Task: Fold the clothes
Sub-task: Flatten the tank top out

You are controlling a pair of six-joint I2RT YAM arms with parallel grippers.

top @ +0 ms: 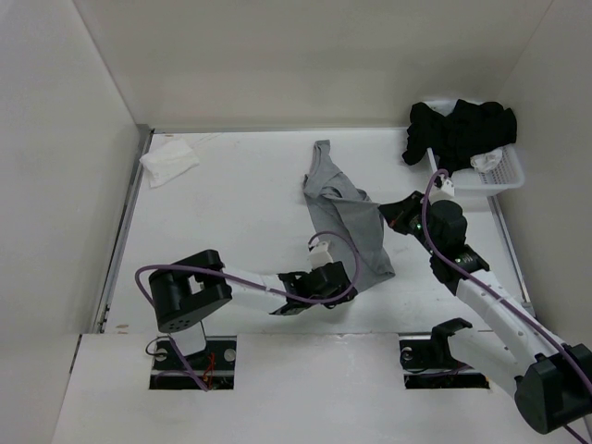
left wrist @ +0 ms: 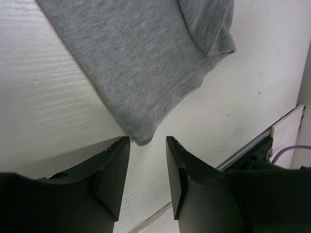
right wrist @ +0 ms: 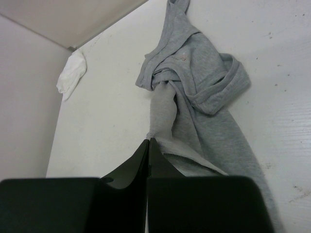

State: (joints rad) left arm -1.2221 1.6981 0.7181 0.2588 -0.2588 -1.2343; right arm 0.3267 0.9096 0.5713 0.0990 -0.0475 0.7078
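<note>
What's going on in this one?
Two robot arms are working on a crumpled grey garment lying mid-table. The right arm's fingers are shut on a pinch of its fabric. The left arm's fingers stand open right at its near corner, not gripping it. No fold is made yet. Black clothes sit in a basket at the far right.

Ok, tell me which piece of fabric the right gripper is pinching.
The grey garment: a strand of it is caught in the right gripper. The black garments hang over the basket and the white cloth lies far left, both untouched.
</note>
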